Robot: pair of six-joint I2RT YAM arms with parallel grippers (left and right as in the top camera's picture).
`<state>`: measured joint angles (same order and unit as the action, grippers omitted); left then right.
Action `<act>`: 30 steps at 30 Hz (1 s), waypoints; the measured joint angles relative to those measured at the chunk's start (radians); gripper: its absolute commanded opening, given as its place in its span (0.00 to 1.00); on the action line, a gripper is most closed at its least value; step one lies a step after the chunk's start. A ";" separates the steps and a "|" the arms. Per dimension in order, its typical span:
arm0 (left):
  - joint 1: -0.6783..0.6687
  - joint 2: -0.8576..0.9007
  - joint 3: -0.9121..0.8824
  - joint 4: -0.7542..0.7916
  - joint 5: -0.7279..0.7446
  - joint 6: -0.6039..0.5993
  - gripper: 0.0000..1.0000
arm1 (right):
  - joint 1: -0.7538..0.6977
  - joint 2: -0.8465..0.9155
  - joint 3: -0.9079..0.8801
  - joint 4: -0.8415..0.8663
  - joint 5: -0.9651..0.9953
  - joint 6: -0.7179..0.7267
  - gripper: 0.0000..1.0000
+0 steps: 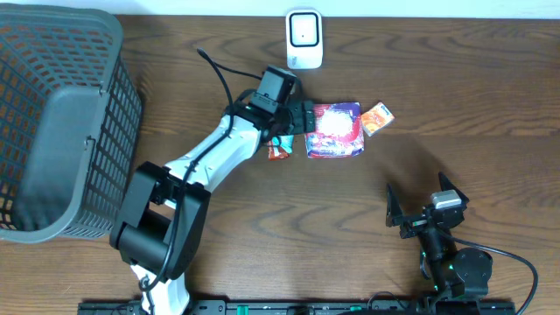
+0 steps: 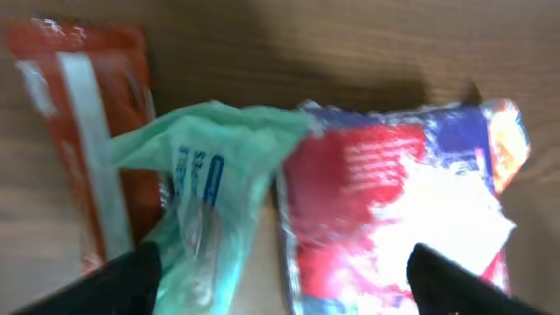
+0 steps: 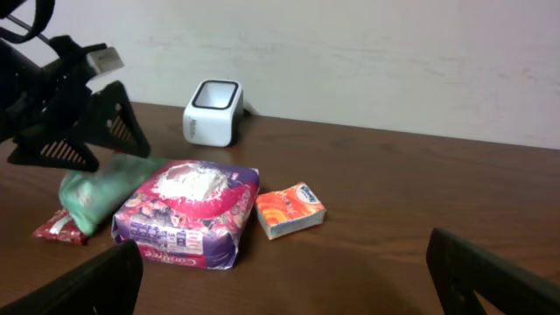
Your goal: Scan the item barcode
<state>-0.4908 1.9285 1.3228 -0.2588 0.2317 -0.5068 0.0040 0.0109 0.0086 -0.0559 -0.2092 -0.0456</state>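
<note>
Pale green crinkled plastic packet laid on dark wooden table, flanked by red sachet and purple-and-red pack of liners, left gripper held above, jaws spread wide, white box-shaped scanner set near far edge, right gripper parked well apart, jaws spread, bare tabletop between.
</note>
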 measured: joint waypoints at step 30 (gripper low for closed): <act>0.385 -0.583 0.006 -0.568 0.010 -0.021 0.98 | 0.000 0.000 -0.002 0.060 -0.462 0.348 0.99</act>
<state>-0.1055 1.3453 1.3293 -0.8272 0.2417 -0.5274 0.0040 0.0109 0.0071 0.0044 -0.6708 0.3027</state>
